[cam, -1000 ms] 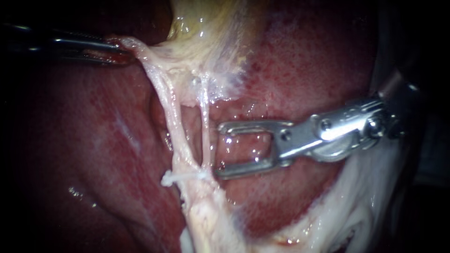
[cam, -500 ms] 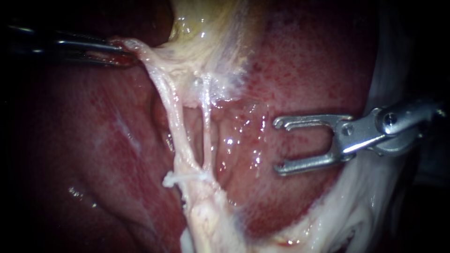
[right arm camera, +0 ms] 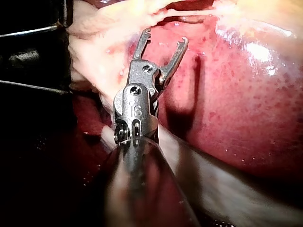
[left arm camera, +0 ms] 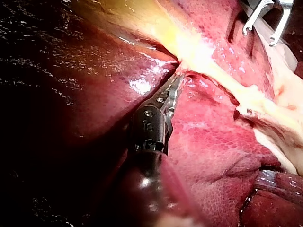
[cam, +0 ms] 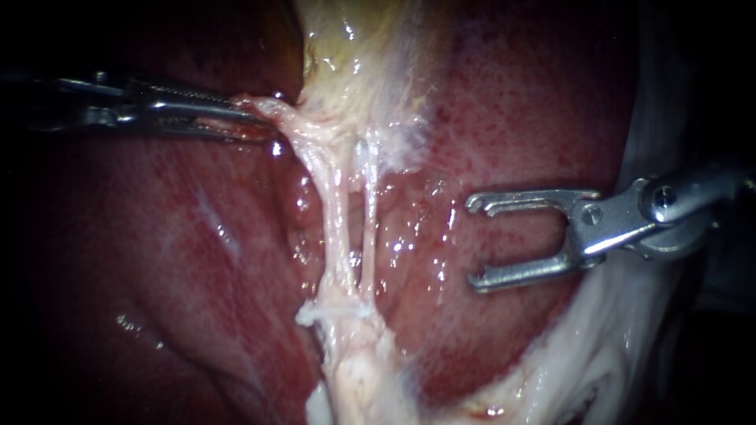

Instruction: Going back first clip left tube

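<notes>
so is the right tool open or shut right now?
Open. Right tool: clear gap between its two jaws, nothing held, only liver behind the gap. The right wrist view agrees.

The left instrument [cam: 260, 124] has its end effector closed on pale tissue [cam: 307, 130] under the yellowish gallbladder [cam: 354, 55]. Two thin tubes, left tube [cam: 336, 228] and right tube [cam: 368, 224], run down side by side over the liver [cam: 181, 236]. The right instrument [cam: 472, 242] stands apart to their right, end effector wide open, empty.
</notes>
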